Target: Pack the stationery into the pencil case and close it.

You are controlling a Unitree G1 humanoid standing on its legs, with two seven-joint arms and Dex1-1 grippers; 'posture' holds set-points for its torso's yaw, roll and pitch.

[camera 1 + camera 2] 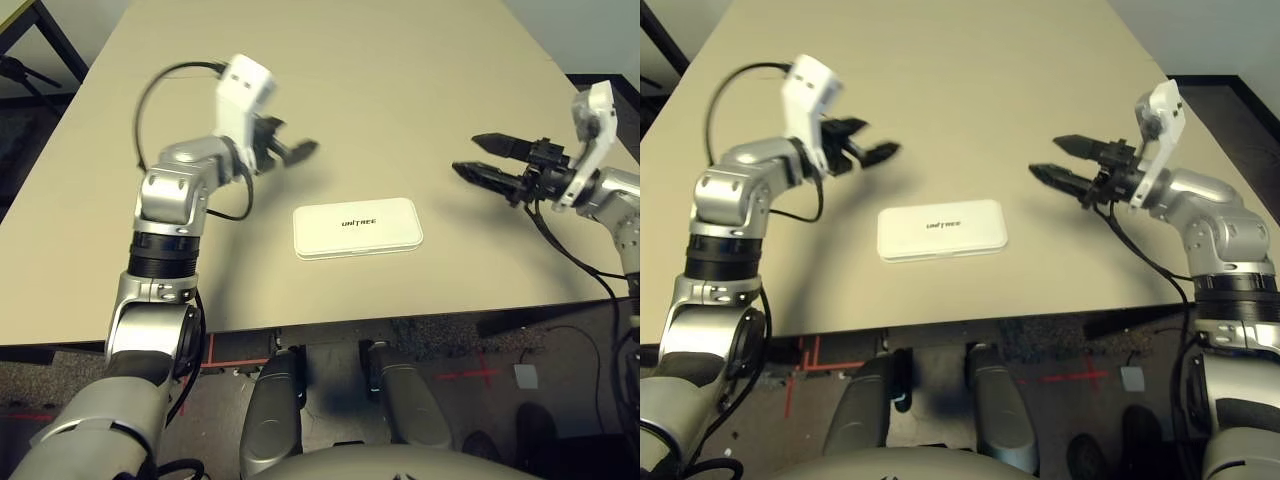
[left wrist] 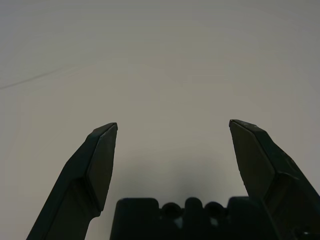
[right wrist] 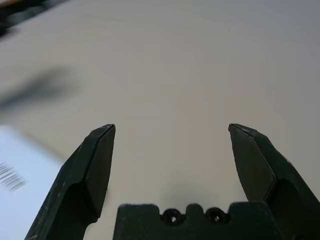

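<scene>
Evidently the pencil case (image 1: 357,228) lies shut, mid-table, between the left gripper (image 1: 290,150) and right gripper (image 1: 1060,160), both spread wide, holding nothing; best keep both clear of its lid

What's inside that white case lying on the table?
The white case lies flat on the table with its lid shut, UNITREE lettering facing up. Whatever is inside is covered by the lid. No loose stationery shows on the tabletop.
</scene>
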